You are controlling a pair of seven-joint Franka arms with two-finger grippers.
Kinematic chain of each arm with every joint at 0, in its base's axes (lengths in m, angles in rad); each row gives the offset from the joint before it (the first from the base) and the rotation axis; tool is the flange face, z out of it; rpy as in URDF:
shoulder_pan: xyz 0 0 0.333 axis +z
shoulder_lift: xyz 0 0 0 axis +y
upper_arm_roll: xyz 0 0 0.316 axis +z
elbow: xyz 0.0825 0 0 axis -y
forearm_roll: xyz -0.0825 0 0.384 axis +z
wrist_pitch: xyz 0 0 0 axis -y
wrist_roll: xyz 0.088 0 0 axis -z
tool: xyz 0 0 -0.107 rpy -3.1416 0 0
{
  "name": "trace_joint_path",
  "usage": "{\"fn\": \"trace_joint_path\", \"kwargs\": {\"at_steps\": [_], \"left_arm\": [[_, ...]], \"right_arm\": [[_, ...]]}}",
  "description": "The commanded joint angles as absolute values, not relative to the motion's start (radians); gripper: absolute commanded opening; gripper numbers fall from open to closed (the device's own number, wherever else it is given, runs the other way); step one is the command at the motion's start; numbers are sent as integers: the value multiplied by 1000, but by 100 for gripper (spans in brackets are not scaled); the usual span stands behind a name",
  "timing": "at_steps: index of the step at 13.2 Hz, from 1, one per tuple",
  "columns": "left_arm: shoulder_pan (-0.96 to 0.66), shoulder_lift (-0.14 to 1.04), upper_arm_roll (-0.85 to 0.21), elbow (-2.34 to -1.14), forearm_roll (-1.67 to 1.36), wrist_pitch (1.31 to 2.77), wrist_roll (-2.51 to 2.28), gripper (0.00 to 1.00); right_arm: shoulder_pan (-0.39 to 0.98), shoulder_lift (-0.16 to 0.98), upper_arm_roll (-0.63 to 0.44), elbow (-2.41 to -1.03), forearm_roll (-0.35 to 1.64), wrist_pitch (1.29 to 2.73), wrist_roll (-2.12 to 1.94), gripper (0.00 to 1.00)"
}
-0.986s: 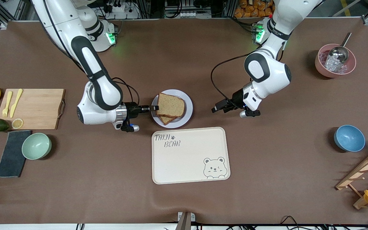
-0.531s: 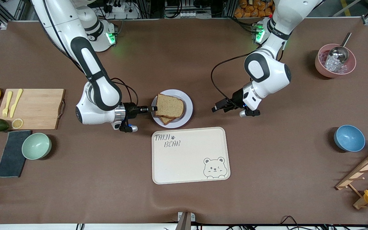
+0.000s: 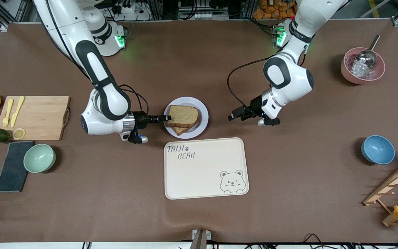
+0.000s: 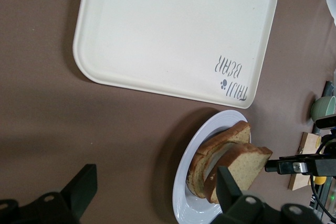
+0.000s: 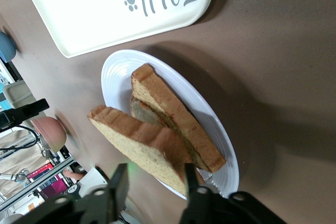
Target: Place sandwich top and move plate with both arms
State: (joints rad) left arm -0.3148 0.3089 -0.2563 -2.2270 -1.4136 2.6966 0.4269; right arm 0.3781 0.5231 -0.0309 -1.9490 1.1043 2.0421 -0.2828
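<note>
Lowered since a second ago, the plain light-brown sandwich top (image 3: 183, 115) now rests tilted on the lower slice on the round pale lavender-white plate (image 3: 202, 118), between the right gripper's (image 3: 167, 118) parting fingers, best withdrawn level, while the left gripper (image 3: 232, 116) waits spread beside the plate.

I see right gripper (image 3: 167, 118) at the plate (image 3: 203, 114) rim, fingers apart around the bread edge | left gripper (image 3: 231, 116) open, waiting beside the plate

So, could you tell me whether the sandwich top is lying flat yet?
Not flat: the sandwich top rests tilted on the lower slice, one edge raised between the right gripper fingers.
</note>
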Motion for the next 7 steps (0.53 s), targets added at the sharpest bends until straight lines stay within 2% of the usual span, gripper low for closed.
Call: {"fn": "trace_joint_path", "kwargs": {"at_steps": [1, 4, 7], "left_arm": [[-318, 304, -261, -2230, -1477, 2697, 463, 100], [-314, 301, -265, -2230, -1528, 2695, 475, 100], [-313, 316, -272, -2232, -1691, 2694, 641, 100]], "right_arm": [[350, 508, -25, -1957, 1127, 2039, -276, 67], [344, 497, -40, -1927, 1074, 2019, -211, 66], [313, 494, -64, -1839, 883, 1925, -97, 67]]}}
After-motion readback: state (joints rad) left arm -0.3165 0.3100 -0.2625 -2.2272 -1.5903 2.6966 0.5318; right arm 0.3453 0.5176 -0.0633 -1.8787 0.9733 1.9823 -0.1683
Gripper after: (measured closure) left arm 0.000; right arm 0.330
